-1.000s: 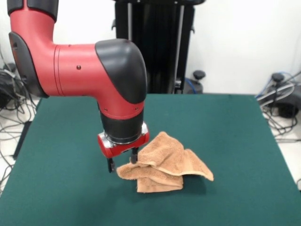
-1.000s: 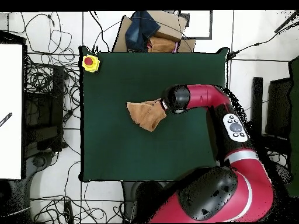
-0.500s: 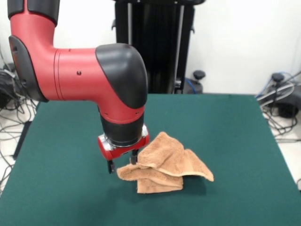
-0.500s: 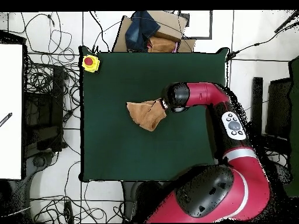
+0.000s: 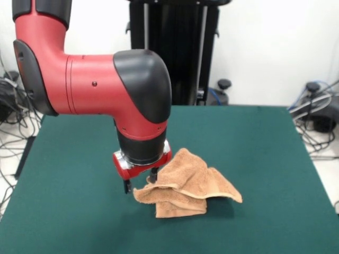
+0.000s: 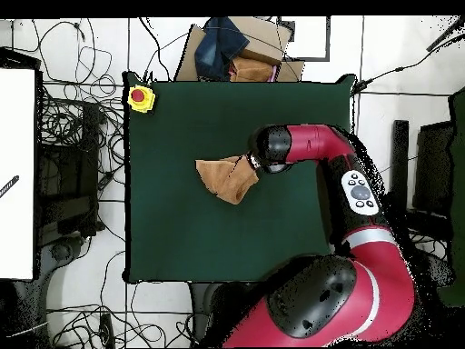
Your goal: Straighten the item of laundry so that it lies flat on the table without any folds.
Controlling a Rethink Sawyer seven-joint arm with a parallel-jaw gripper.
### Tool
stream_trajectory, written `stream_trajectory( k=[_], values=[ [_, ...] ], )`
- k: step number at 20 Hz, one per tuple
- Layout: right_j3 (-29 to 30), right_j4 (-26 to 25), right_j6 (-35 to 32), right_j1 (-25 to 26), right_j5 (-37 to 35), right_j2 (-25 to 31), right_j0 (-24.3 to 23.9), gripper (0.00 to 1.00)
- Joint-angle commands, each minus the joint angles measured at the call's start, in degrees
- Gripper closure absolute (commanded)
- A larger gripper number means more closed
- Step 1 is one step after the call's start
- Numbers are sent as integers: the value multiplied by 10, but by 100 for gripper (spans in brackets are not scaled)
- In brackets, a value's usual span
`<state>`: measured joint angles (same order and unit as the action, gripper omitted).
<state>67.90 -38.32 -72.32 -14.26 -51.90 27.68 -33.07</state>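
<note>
Just one crumpled towel (image 5: 185, 185) — two fingers (image 5: 127, 186) straddling its corner — one table (image 5: 265, 159).

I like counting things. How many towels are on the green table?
1. The one orange towel lies crumpled near the middle of the table, right beside the pincer. No other towel lies on the table.

The towel (image 5: 185, 185) looks like soft terry cloth, peach-orange, with a nubby, matt looped pile (its bunched layers show no sheen at all). The table (image 5: 265, 159) wears a dark green felt-like covering, flat and matt. The arm (image 5: 90, 79) has smooth, glossy red shells and satin black plastic joint caps that catch soft highlights.
</note>
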Motion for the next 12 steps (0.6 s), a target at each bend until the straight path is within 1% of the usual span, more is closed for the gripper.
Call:
stream_trajectory(
  k=[1, 2, 5, 8, 12],
  values=[
    [38, -5, 70, -7, -40, -13, -1, 0],
    [50, -5, 77, -12, -38, -11, -7, 0],
    [59, -7, 113, -16, -50, -2, -14, 0],
    [80, -16, 144, -27, -53, 1, -22, 0],
    [82, -28, 174, -23, -56, 8, -25, 0]
  ],
)
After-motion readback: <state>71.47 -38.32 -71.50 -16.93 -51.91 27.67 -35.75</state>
